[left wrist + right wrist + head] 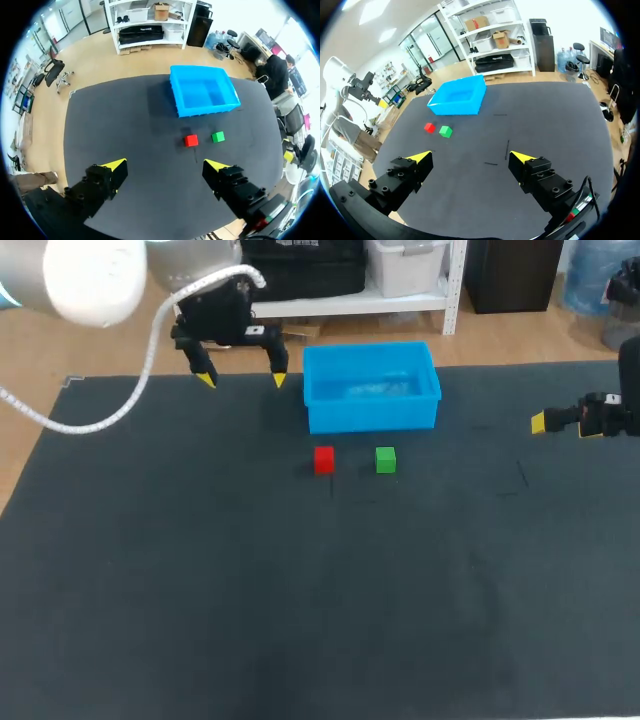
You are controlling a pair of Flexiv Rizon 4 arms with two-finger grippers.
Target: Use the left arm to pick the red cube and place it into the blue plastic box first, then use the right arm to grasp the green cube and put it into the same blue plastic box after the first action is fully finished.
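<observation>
Left jaws: left yellow-tipped gripper (242,380) spread wide, empty, over the mat's far left.
Right jaws: right yellow-tipped gripper (470,157) wide apart, empty, at the right.
Cubes: small red cube (324,459) just near of the open blue plastic box (372,415); small green cube (385,459) beside it on the right, not touching.
Surface: dark grey table mat (250,590).
Cut off: the head view shows only part of the right gripper.

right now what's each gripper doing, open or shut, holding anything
Left gripper: open, holding nothing.
Right gripper: open, holding nothing.
</observation>
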